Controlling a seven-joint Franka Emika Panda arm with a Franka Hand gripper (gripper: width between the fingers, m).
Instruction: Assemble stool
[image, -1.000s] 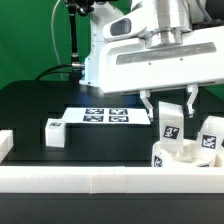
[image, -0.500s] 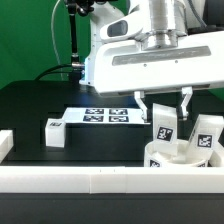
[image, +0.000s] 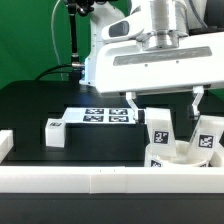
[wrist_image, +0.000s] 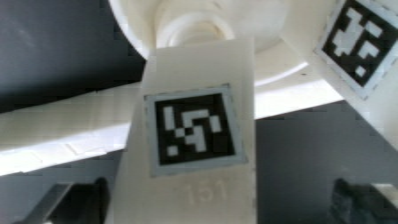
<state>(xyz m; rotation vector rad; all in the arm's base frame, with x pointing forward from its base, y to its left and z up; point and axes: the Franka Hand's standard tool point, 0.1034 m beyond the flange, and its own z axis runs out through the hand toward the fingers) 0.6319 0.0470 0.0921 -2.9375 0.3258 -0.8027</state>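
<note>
The white seat disc (image: 176, 158) lies at the exterior view's right, behind the rail. Two white tagged legs stand upright in it: one (image: 160, 128) under my gripper, another (image: 208, 136) to its right. A third leg (image: 55, 132) lies on the black table at the left. My gripper (image: 166, 102) is open, its fingers (image: 133, 103) spread wide on either side of the first leg and apart from it. In the wrist view that leg (wrist_image: 192, 120) fills the middle, with the gripper (wrist_image: 222, 205) fingers (wrist_image: 71, 205) clear of it, the seat (wrist_image: 71, 135) beneath, and the second leg's tag (wrist_image: 361, 40) at the corner.
The marker board (image: 105, 117) lies flat on the black table behind the loose leg. The long white rail wall (image: 100, 180) runs across the front, with a raised end (image: 5, 145) at the left. A green backdrop stands behind.
The fingers were closed on the upright leg; they have spread apart and let go of it. The leg stays standing in the seat disc.
</note>
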